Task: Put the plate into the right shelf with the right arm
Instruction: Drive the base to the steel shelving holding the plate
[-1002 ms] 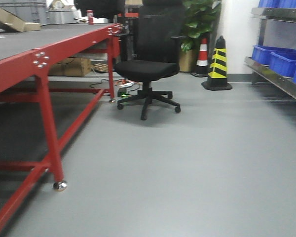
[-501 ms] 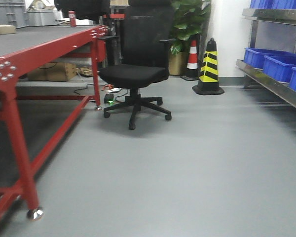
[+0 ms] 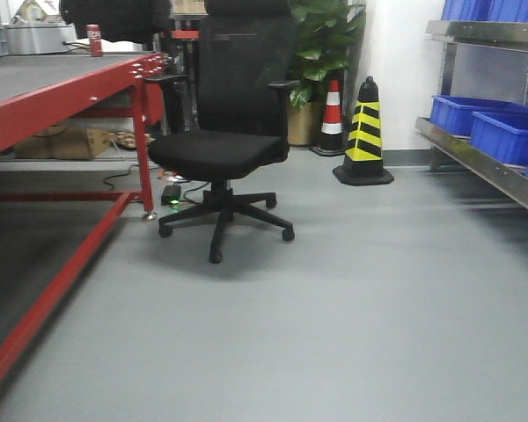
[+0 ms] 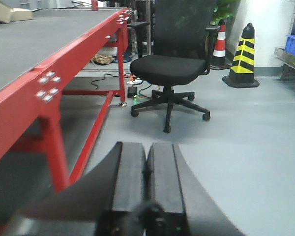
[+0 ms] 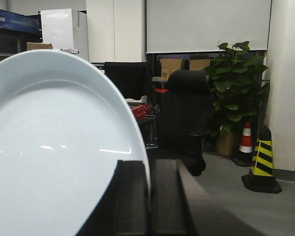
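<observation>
The white plate (image 5: 54,147) fills the left of the right wrist view, held on edge. My right gripper (image 5: 149,169) is shut on the plate's rim, one finger on each face. The right shelf (image 3: 488,167) runs along the right edge of the front view, steel lip with blue bins (image 3: 502,127) on it, and its far end shows in the left wrist view as the shelf (image 4: 290,56). My left gripper (image 4: 146,152) is shut with nothing in it, hanging over the grey floor beside the red table. Neither arm shows in the front view.
A red-framed table (image 3: 62,97) stands on the left. A black office chair (image 3: 220,145) sits mid-floor, with its wheeled base spread out. Behind it are a black-and-yellow cone (image 3: 363,132), a red-and-white cone (image 3: 332,114) and a potted plant (image 3: 321,53).
The front view has swung to the right: the table has slid left, the chair has grown nearer and the shelf shows further in.
</observation>
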Robot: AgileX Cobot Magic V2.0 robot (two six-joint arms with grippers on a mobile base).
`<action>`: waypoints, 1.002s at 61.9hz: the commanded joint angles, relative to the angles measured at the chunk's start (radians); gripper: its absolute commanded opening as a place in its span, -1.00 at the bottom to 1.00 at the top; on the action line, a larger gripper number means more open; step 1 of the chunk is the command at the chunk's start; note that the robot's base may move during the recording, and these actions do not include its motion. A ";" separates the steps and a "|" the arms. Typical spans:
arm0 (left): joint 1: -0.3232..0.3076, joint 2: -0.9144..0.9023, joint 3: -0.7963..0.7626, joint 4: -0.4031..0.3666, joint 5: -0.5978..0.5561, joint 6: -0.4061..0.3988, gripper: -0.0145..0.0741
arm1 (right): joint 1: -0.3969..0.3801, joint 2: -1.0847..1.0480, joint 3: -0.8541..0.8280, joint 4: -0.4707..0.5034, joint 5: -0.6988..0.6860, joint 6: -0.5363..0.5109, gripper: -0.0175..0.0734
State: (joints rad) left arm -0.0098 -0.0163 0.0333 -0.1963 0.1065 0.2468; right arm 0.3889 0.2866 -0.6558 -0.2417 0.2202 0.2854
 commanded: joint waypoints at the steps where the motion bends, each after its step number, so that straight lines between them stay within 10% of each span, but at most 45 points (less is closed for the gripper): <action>1: -0.005 -0.012 0.008 -0.004 -0.078 -0.002 -0.78 | 0.000 0.012 -0.029 -0.011 -0.094 -0.005 -0.47; 62: -0.007 -0.012 0.008 -0.004 -0.078 -0.002 -0.78 | 0.000 0.015 -0.029 -0.011 -0.093 -0.005 -0.47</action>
State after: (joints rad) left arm -0.0098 -0.0163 0.0333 -0.1963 0.1065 0.2468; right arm 0.3889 0.2866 -0.6558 -0.2417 0.2202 0.2854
